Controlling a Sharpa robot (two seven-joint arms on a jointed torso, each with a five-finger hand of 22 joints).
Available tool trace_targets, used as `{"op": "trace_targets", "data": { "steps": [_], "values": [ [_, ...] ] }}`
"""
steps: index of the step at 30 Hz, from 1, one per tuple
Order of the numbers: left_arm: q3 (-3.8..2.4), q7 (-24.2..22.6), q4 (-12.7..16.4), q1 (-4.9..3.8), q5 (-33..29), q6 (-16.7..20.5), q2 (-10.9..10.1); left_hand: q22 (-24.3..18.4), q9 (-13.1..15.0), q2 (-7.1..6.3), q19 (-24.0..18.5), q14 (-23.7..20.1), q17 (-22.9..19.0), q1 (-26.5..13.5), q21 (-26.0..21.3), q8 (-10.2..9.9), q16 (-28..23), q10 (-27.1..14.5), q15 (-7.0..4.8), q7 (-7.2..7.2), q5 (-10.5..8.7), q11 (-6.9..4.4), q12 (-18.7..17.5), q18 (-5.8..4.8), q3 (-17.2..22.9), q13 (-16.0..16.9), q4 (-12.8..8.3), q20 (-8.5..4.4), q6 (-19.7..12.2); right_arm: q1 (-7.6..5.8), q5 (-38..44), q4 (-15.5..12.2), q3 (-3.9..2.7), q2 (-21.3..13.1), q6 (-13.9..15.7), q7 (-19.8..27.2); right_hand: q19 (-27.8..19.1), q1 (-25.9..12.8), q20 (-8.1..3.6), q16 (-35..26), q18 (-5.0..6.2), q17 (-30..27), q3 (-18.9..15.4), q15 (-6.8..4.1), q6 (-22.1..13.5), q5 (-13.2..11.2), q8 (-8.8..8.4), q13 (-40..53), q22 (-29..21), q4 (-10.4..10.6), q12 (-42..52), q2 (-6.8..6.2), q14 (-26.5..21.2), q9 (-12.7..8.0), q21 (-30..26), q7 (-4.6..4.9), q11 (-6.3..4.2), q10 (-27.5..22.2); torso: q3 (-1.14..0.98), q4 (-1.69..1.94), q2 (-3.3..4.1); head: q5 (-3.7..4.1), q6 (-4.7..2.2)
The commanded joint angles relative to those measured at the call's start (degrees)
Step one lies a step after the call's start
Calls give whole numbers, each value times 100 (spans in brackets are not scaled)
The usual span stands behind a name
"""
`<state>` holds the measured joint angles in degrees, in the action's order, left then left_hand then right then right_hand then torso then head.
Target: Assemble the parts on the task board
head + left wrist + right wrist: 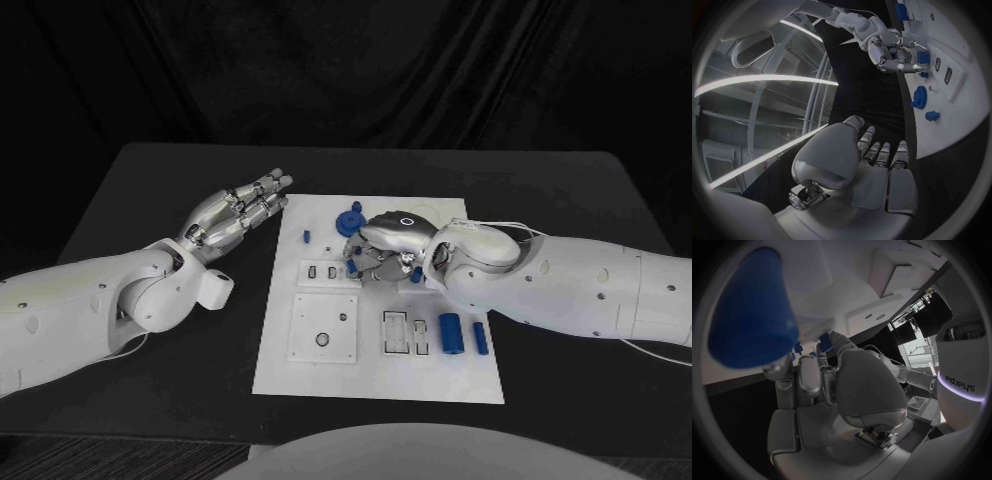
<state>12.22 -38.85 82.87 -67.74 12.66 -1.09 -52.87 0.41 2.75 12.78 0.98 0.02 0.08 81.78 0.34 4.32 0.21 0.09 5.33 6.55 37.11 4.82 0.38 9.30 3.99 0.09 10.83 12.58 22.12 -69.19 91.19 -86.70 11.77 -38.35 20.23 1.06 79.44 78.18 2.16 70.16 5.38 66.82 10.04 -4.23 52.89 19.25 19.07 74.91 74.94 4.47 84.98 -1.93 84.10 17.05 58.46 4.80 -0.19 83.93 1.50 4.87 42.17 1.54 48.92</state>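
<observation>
We saw the task board (378,375), a white plate, lying in the middle of the black table (144,200), and the small blue parts stood or lay on it: a blue gear (349,222) near the far edge, a small blue peg (306,237) just beside it toward the robot's left, and two blue cylinders (450,333) lying side by side in the near right part of the board, next to two rectangular slots (405,333). The right hand (389,248) was over the middle of the board with its fingers bent above the board's surface, and small blue pieces showed at its fingertips (825,342); we could not tell if it really held one of them or only touched it. In the right wrist view a large blue shape (751,315) stood very near to the camera. The left hand (238,215) was just beside the left edge of the board, above the table, with its fingers straight and a little apart, and it held nothing; the left wrist view showed the same stretched fingers (882,152) pointing along the board's edge
</observation>
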Motion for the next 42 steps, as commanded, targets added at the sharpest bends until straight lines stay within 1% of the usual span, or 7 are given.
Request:
{"op": "trace_targets", "data": {
  "steps": [1,11,14,20,29,35,42],
  "values": [
    [-5,-520,2,5,-31,-78,16,8,6,5,-9,-2,-8,-74,29,26,-21,-9,47,18,-9,39,-38,111,22,-9,-3,36,37,36,130,30,10,12,-201,-256,-25,-74,27,-28,87,-4,14,49,-21,21,8,799,192,-24,-42,-7,212,224,-45,13,45,107,6,-16,2,-24,11],
    [-5,-508,-10,5,-31,-97,28,8,5,10,-9,-2,-8,-79,29,25,-21,-9,48,21,-9,43,-38,111,34,-9,-2,37,28,43,137,65,10,45,-249,-307,-37,-88,38,-46,93,-27,36,62,-75,47,-39,784,184,-41,-55,-23,201,211,-86,35,61,91,1,-30,1,-30,36],
    [-5,-505,-13,5,-31,-104,33,8,5,10,-9,-2,-8,-79,29,25,-21,-9,48,21,-9,43,-38,111,34,-9,-2,37,28,45,137,72,10,61,-250,-304,-40,-118,46,-51,97,-38,53,66,-196,18,-123,780,185,-49,-57,-41,197,182,-107,55,62,86,-1,-31,3,-32,41],
    [-5,-502,-12,5,-31,-105,33,8,5,10,-9,-2,-8,-79,29,25,-21,-9,48,21,-9,43,-38,111,34,-9,-2,37,28,50,138,79,10,81,-268,-287,-38,-206,42,-69,105,-76,67,49,-629,-263,-424,768,189,-62,-63,-116,188,31,-158,122,36,77,-3,-32,3,-26,47],
    [-5,-497,-7,5,-31,-97,25,8,5,10,-9,-2,-8,-79,29,25,-21,-9,48,21,-9,43,-38,111,34,-9,-2,37,28,52,138,83,10,77,-241,-238,-4,-264,2,-38,103,-75,2,4,-1343,-675,-822,792,223,-113,-38,-210,196,-272,-194,51,-24,99,-2,-28,3,-20,43],
    [-5,-505,-3,5,-31,-86,17,8,4,12,-9,-2,-8,-85,28,26,-21,-9,50,25,-10,45,-38,111,47,-9,-1,38,28,53,138,62,10,51,-165,-198,10,-324,-11,-44,101,-95,-79,-8,-1557,-928,-903,783,239,-69,-42,-231,195,-407,-219,35,-36,95,2,-29,2,-24,43],
    [-5,-559,16,5,-31,-20,-5,10,4,-18,-5,-2,-8,-87,31,28,-21,-9,50,24,-16,44,-38,111,61,-9,-19,40,25,41,138,-59,10,-71,288,-4,30,-431,-26,-35,101,-104,-238,-25,-1849,-1365,-970,774,263,178,-44,-357,199,-613,-258,2,-59,94,0,-29,1,-44,15]
  ]
}}
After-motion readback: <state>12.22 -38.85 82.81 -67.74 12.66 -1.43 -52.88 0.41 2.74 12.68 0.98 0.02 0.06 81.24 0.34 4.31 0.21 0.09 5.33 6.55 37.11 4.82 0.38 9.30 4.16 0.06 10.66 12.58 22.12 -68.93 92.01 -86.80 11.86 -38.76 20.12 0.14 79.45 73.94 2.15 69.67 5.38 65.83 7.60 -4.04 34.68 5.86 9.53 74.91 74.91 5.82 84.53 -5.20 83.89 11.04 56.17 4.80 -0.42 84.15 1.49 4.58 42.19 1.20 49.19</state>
